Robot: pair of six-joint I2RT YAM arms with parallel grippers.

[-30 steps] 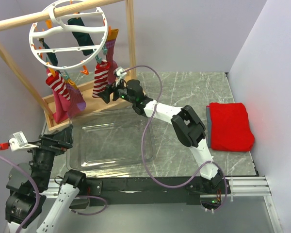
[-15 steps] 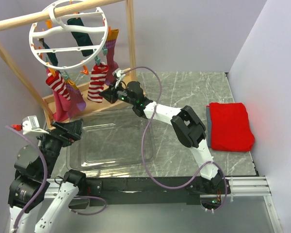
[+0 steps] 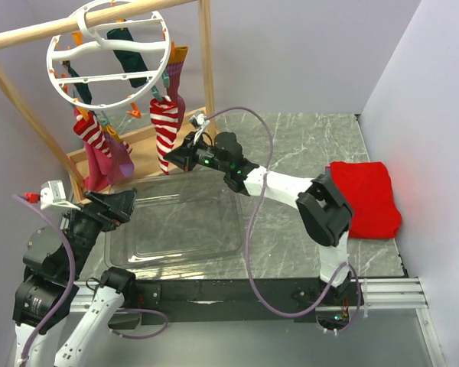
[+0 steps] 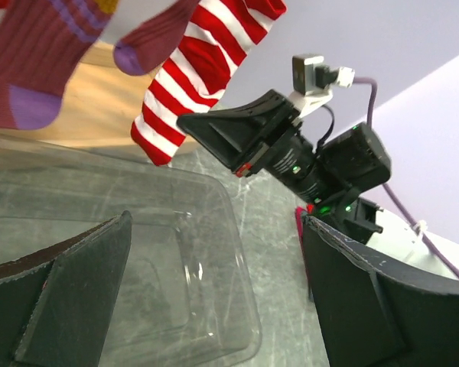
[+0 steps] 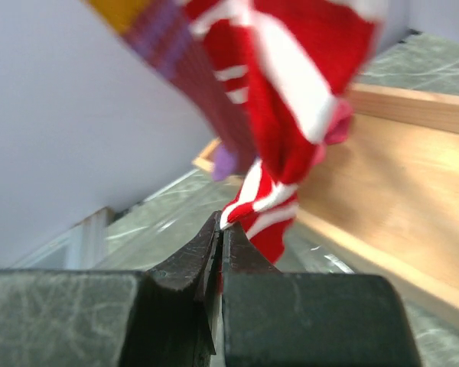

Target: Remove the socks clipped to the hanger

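The red-and-white striped sock (image 3: pixel 166 126) was hanging from a clip on the front edge of the white ring hanger (image 3: pixel 99 76), which hung off the wooden rail (image 3: pixel 84 21). The right hand (image 5: pixel 220 229) was reaching up to the sock's toe with its fingers pressed tight together. The toe touched the tips, but honestly I couldn't tell if any fabric was pinched between them.

The left hand (image 4: pixel 216 222) was held high by the near-left corner of the clear plastic tray (image 3: pixel 176 222), spread wide and holding nothing.

The other socks were on the ring too – a second striped sock (image 3: pixel 92 138) and a magenta sock (image 3: pixel 98 164) on the left side, a dark teal sock (image 3: pixel 130 53) in the middle, and a purple-maroon sock (image 3: pixel 176 76) with an orange cuff just behind the first striped one.

A folded red cloth (image 3: pixel 363 199) lay on the marble surface (image 3: pixel 291 138) well off to the right.
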